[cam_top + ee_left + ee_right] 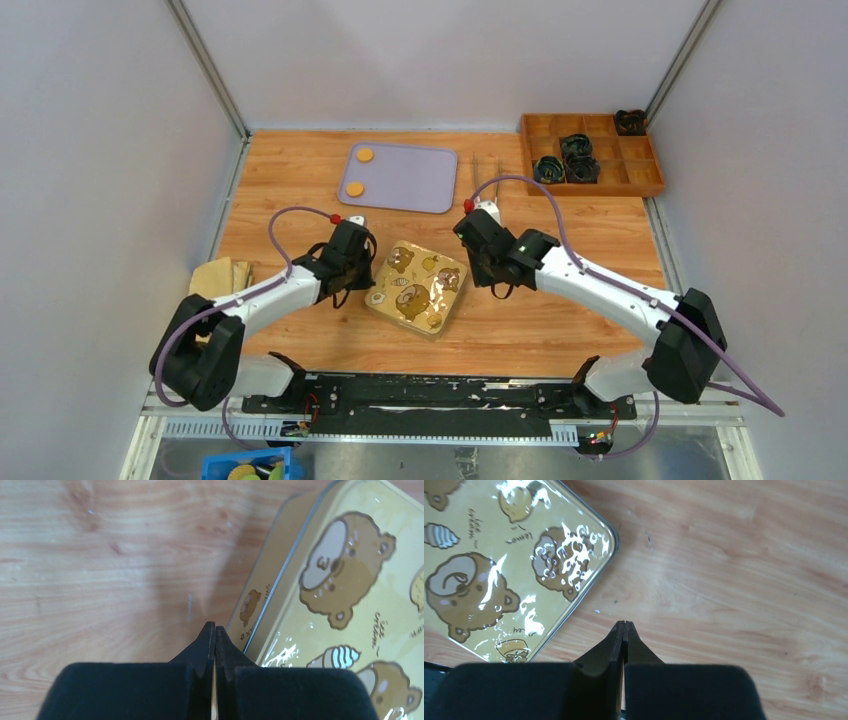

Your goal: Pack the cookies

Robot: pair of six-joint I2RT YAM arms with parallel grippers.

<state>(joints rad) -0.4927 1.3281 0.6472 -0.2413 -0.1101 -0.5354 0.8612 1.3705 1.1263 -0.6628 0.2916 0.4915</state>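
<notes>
Two round orange cookies (365, 154) (354, 188) lie on the left side of a lilac tray (410, 178) at the back of the table. A closed yellow tin with bear pictures (417, 288) (350, 590) (499, 565) sits in the middle between the arms. My left gripper (352, 268) (215, 626) is shut and empty, just off the tin's left edge. On the tin's right side, my right gripper (484, 256) (624, 625) hangs above bare wood, shut with nothing in it.
A wooden compartment box (592, 152) holding dark cupcake liners stands at the back right, with one dark liner (630, 122) at its far corner. A tan folded cloth or bag (220, 276) lies at the left table edge. Thin tongs (486, 176) lie beside the tray.
</notes>
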